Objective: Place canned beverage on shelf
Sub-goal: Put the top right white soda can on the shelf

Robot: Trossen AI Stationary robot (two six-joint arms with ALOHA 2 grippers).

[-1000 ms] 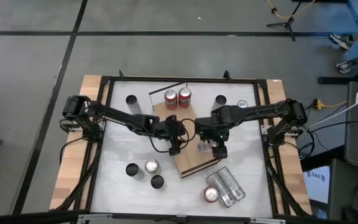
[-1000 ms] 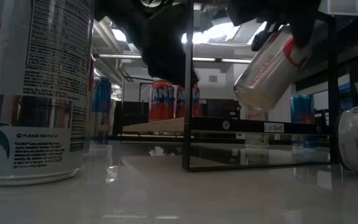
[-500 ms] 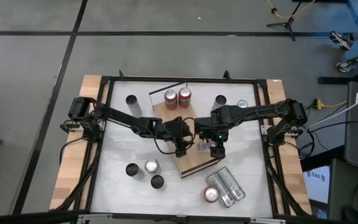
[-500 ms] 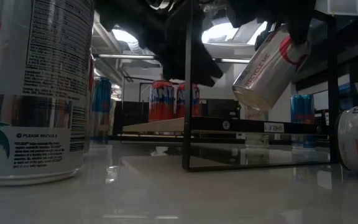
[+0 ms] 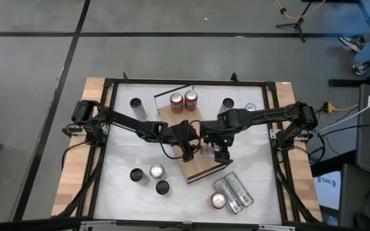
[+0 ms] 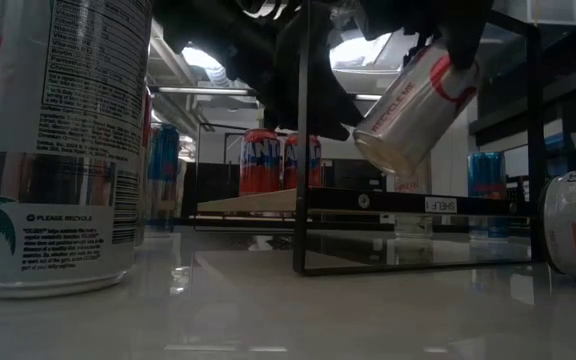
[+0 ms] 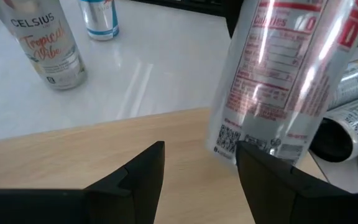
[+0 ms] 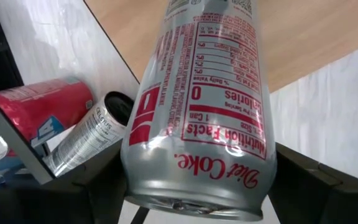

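Diet Coke can (image 6: pixel 413 108), silver with red lettering, hangs tilted above the near end of the shelf (image 5: pixel 198 168), clamped in the right hand (image 5: pixel 218 151). Just beside it on the left, the left hand (image 5: pixel 191 152) hovers over the board with its fingers (image 7: pixel 143 177) parted, gripping nothing. Two red cans (image 5: pixel 183 100) stand upright at the shelf's far end. Other cans stand or lie on the white table (image 5: pixel 121 151).
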